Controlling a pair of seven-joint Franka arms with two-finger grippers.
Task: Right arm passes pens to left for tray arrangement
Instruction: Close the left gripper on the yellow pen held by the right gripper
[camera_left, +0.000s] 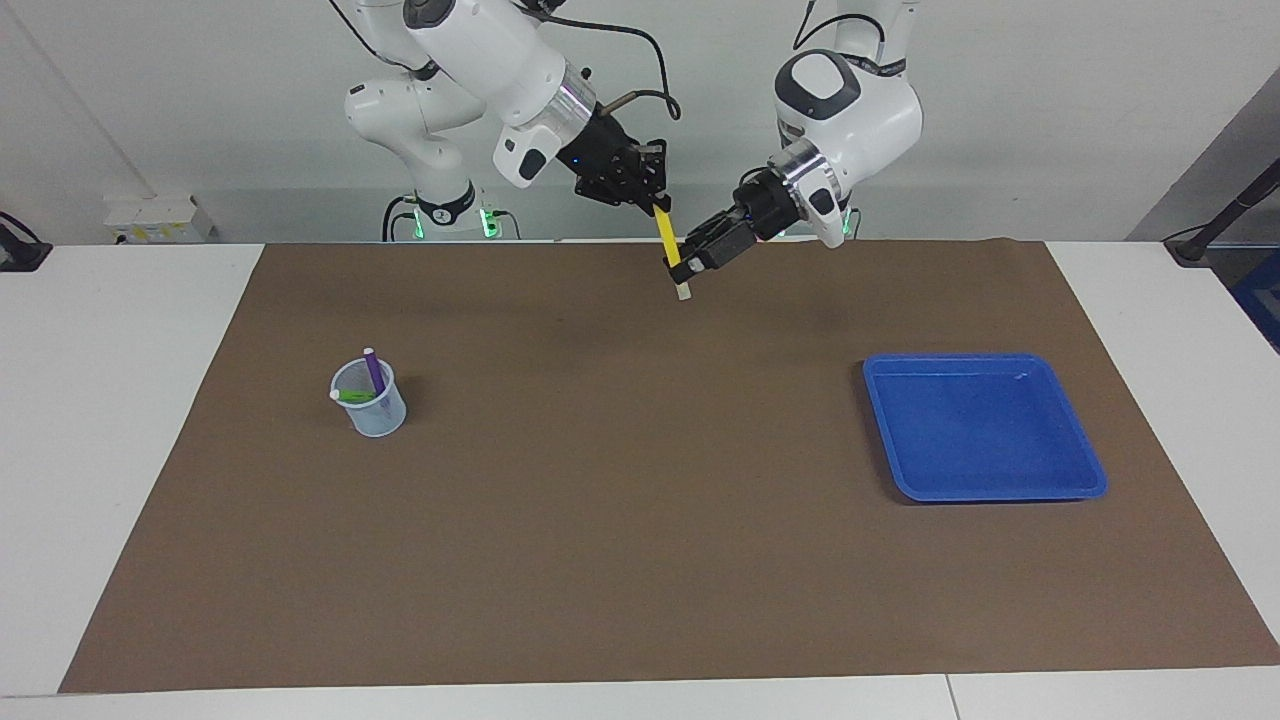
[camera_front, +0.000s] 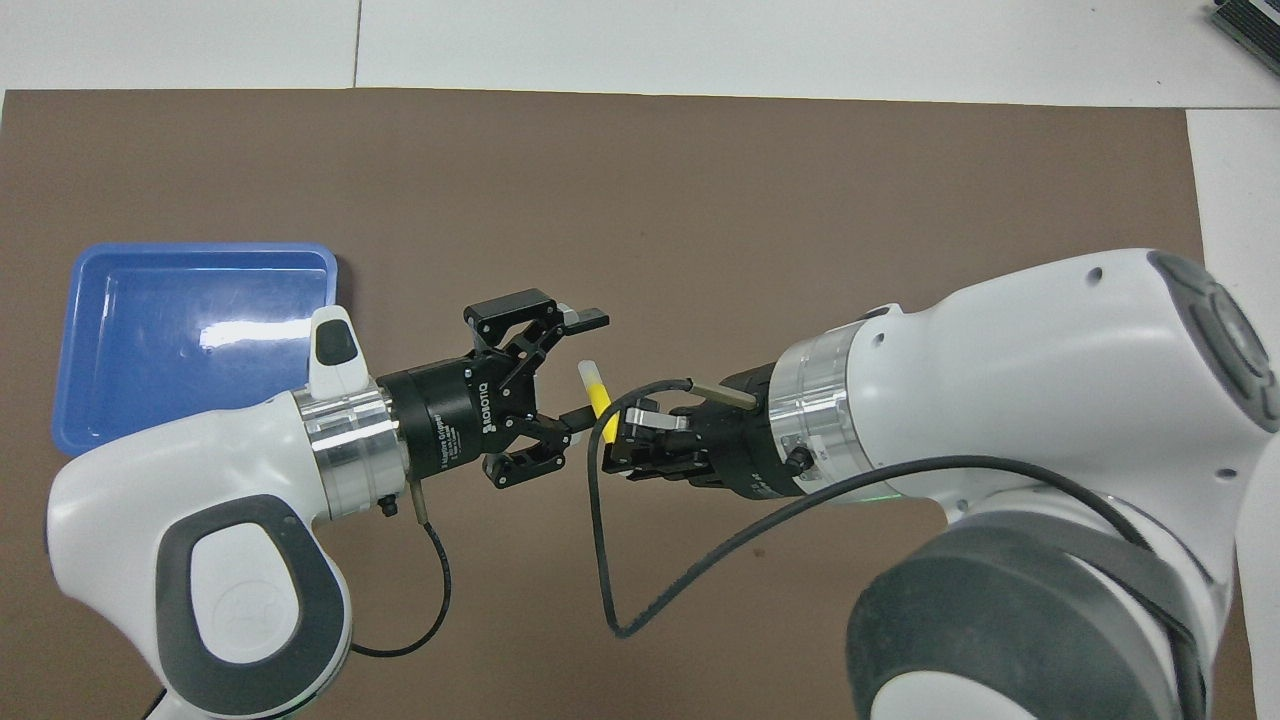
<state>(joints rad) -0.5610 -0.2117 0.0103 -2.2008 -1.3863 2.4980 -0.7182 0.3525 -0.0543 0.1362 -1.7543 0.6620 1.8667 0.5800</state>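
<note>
My right gripper is shut on the top of the yellow pen, which hangs tilted over the mat near the robots, pale tip down. From the tray's end of the table my left gripper stands open level with the pen's lower part, its fingertips just reaching it. From overhead, the left gripper has its jaws spread either side of the yellow pen's tip, and the right gripper holds the pen. The purple pen and green pen stand in a cup. The blue tray lies empty.
The translucent cup stands on the brown mat toward the right arm's end; the right arm hides it in the overhead view. The tray is toward the left arm's end. A black cable loops from the right wrist.
</note>
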